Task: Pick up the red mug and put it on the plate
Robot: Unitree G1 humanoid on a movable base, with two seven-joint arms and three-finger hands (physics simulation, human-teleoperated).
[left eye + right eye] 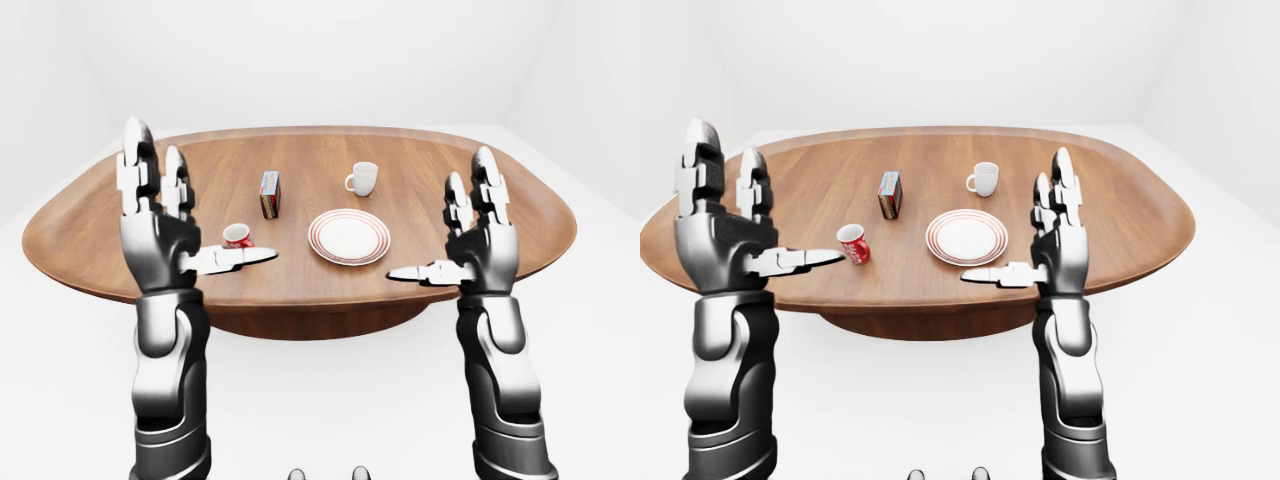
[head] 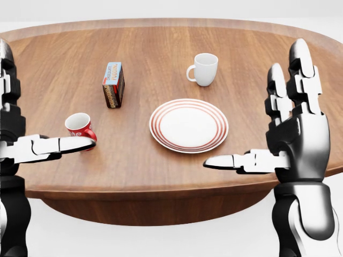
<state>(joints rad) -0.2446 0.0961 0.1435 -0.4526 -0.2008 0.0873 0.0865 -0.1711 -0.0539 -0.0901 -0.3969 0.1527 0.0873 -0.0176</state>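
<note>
We see the red mug point(image 2: 81, 130) standing upright on the oval wooden surface point(image 2: 257, 64), close to its near-left edge in the head view. The thumb of our left hand point(image 1: 165, 225) crosses in front of the mug's lower part there, and its handle shows on its right side, above the thumb; white lettering on its side is too small to read. In the right-eye view the thumb tip ends just beside the mug, and we cannot tell whether it touches.

The plate point(image 2: 188, 125), white with red rings, lies flat near the middle of the surface, well apart from the mug and bare. Toward the far edge from the plate stands a white mug point(image 2: 203, 69), its handle turned to the left of the view. Between the red mug and the far edge is a small box point(image 2: 113, 84) standing on end; its printed faces are too blurred to make out.

Both hands are held up, spread wide, fingers pointing upward and thumbs stretched inward, and neither has hold of anything. In the head view the left hand is mostly cut off by the left border, leaving only the thumb and a strip of the fingers. Our right hand point(image 2: 295, 134) stands near the surface's near-right edge and covers part of that rim.
</note>
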